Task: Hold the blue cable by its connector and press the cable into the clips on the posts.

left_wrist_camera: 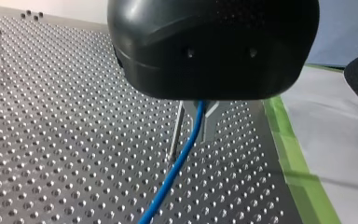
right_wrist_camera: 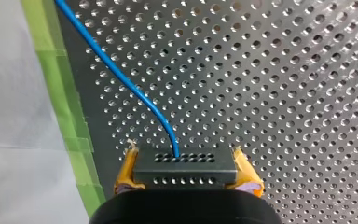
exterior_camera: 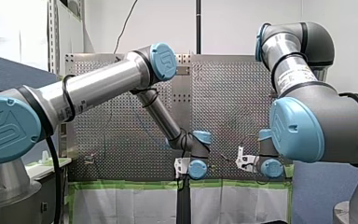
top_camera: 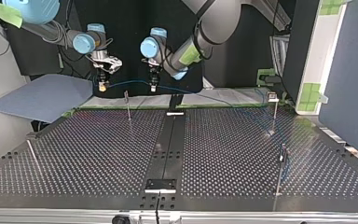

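Where the blue cable (right_wrist_camera: 121,77) ran: from the connector (right_wrist_camera: 185,170) in my right gripper (right_wrist_camera: 185,164), along the table's (top_camera: 98,154) far edge in the top view, through my left gripper (left_wrist_camera: 204,114), then on toward the posts at that view's right.
Connector: a black block, clamped between my right gripper's yellow pads (right_wrist_camera: 127,170), with the cable leaving its middle.
Left gripper: its metal fingers (left_wrist_camera: 210,122) were closed around the cable, which dropped away beneath them in a loose line.
Nearest post (left_wrist_camera: 175,130): thin and upright, just beside the cable under my left gripper. I could not tell whether its clip (top_camera: 126,94) held anything.
Height: both grippers hung above the table, near each other.
Risk, slip: if I pressed down with the span too taut, the cable could slide through my left fingers or tug at the connector.
Risk, miss: if the cable came down beside the clip, it would ride off the post or bend it sideways.
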`<state>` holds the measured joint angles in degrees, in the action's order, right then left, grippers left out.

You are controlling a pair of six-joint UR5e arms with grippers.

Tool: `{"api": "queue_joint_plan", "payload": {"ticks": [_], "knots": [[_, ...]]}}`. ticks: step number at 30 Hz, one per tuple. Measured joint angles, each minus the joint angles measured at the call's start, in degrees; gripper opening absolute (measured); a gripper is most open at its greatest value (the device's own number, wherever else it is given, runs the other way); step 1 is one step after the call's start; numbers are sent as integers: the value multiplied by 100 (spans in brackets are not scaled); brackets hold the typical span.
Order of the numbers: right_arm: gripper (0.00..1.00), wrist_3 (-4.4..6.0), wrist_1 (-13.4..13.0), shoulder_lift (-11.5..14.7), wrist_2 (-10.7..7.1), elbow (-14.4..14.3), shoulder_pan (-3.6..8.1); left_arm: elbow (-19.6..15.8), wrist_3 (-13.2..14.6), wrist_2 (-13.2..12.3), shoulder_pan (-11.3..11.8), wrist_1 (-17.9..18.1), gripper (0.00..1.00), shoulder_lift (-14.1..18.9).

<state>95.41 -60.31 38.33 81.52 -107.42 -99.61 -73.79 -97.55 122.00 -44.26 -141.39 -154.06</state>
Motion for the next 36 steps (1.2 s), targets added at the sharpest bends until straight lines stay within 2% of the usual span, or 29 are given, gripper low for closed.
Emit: {"api": "queue_joint_plan", "payload": {"ticks": [11, 18, 26, 30, 36], "knots": [[0, 138, 108, -1, -13, 216, 140, 149, 2, -119, 223, -85, 0, -4], [0, 172, 223, -2, -10, 333, 214, 196, 10, -187, 305, -95, 0, -5], [0, 332, 280, -3, -13, 457, 275, 471, 37, -357, 353, -306, 0, -144], [0, 363, 295, -3, 0, 494, 313, 584, 42, -385, 370, -464, 0, -159], [0, 500, 309, -4, 8, 593, 399, 634, 43, -392, 408, -546, 0, -161]]}}
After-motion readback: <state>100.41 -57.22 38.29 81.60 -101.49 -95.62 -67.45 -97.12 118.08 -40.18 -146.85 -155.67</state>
